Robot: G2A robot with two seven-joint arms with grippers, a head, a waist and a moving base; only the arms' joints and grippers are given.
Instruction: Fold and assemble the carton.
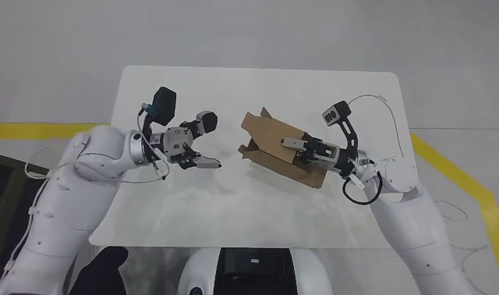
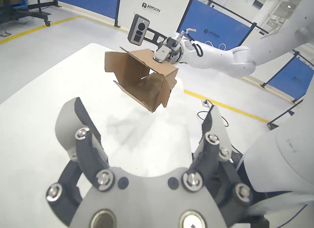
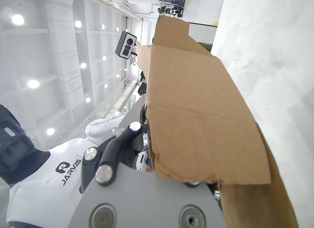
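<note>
Over the white worktop [image 1: 257, 209] the carton [image 1: 269, 139] is hanging in the air, opened up, its flaps not folded in yet. The right hand [image 1: 296, 144] is pinching one wall; the left hand [image 1: 209, 143] is hovering near, spread wide

The carton [image 1: 269, 143] hangs over the middle of the table [image 1: 156, 92], apparently lifted clear of it. The right gripper [image 1: 295, 144] clamps its upper panel from the right. The left gripper [image 1: 209, 143] is left of the carton, apart from it, its jaws spread facing the carton's open end.
</note>
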